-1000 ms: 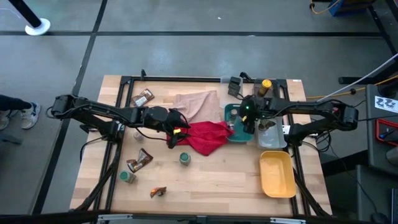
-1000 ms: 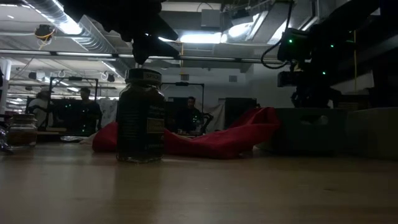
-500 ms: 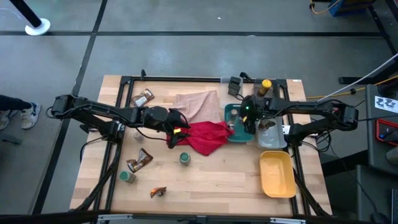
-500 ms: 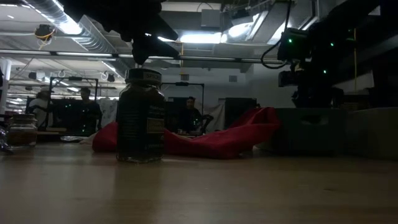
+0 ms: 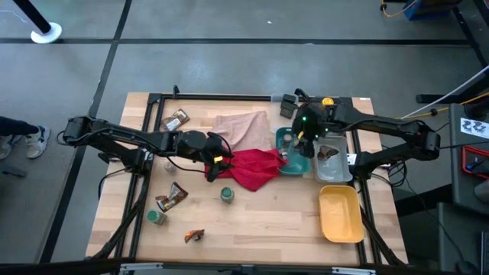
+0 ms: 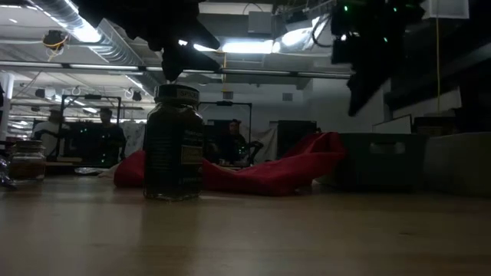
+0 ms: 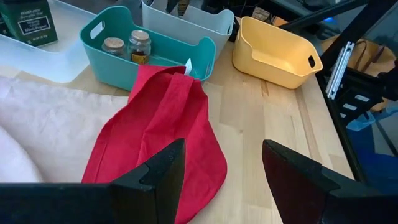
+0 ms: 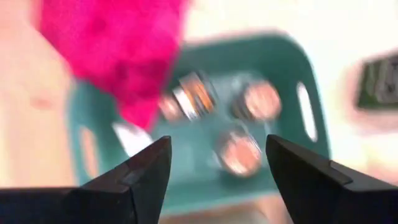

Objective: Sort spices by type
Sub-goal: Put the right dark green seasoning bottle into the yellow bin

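A dark green tin (image 7: 28,22) bears a white label that seems to read "Trader Joe's"; nothing else is legible.

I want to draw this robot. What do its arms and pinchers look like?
Both arms are dark, thin and jointed, with black cables running along them. The left gripper and right gripper each have two chunky, angular black fingers. A small green light glows near the right arm's wrist.

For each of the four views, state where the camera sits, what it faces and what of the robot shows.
High: overhead, straight down; both arms, left gripper, right gripper.
Low: table height, level across; jar, arms overhead.
Left wrist: past open fingers toward red cloth, teal tray.
Right wrist: down past open fingers.
Both wrist views share tray and cloth.
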Controlling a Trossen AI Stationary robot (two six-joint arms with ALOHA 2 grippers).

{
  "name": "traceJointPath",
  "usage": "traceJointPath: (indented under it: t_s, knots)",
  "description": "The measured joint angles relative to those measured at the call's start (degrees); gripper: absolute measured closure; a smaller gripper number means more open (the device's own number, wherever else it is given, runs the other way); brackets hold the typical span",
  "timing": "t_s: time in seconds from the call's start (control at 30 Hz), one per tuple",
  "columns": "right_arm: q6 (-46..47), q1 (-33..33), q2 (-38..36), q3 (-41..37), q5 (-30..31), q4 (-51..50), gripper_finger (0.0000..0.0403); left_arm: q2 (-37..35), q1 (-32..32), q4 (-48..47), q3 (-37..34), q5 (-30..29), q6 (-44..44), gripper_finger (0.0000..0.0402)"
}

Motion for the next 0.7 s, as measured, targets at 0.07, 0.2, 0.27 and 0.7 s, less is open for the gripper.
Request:
traceJointPath:
  t_s: [0.07,0.2,0.27,0.7]
  knots:
    - [1.38,0.0,0.0,1.45,-3.99,1.88,0.0144,0.0,-0.01,-0.2,0.0,0.0,0.16,0.0205]
    - [2.36,1.44,0.0,2.02,-9.46,8.54,0.0143,0.0,-0.01,-1.53,0.0,0.0,-0.23,0.0205]
    - [2.29,2.91,0.0,2.02,-9.66,12.1,0.0143,-0.02,0.0,-3.42,0.0,-0.01,-1.48,0.0205]
    - [2.07,14.9,0.0,2.02,-9.78,20.56,0.0143,-0.02,-9.26,-11.34,-0.02,0.04,4.05,0.0205]
